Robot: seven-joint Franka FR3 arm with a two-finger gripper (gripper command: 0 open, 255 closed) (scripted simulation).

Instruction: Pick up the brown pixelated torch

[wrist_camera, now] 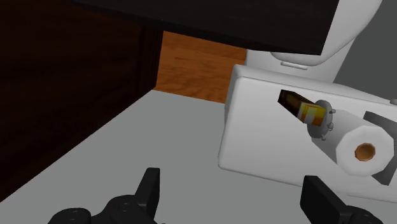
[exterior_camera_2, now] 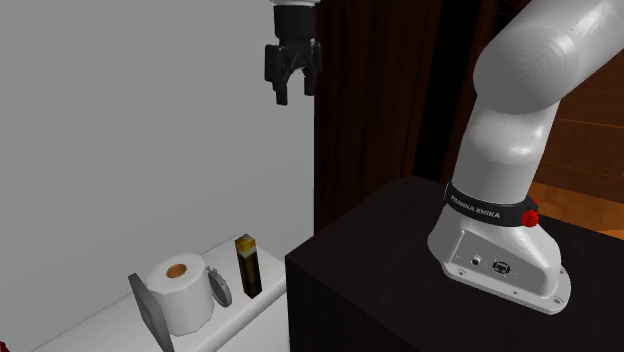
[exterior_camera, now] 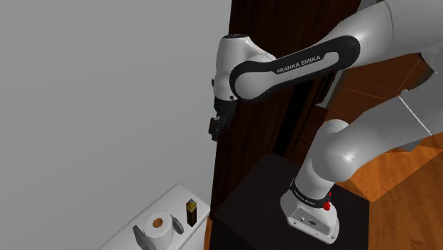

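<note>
Gripper (exterior_camera_2: 296,92): wide open, holding nothing, high up.
Brown torch (exterior_camera_2: 248,266): standing on the white tank (wrist_camera: 254,137), far below, near the toilet roll (exterior_camera_2: 180,292).
Do it well: come straight down, squeeze the torch's sides, miss the roll.

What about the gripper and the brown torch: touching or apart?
Apart. The second exterior view shows the open gripper high up, with a clear gap down to the torch standing on the white surface.
</note>
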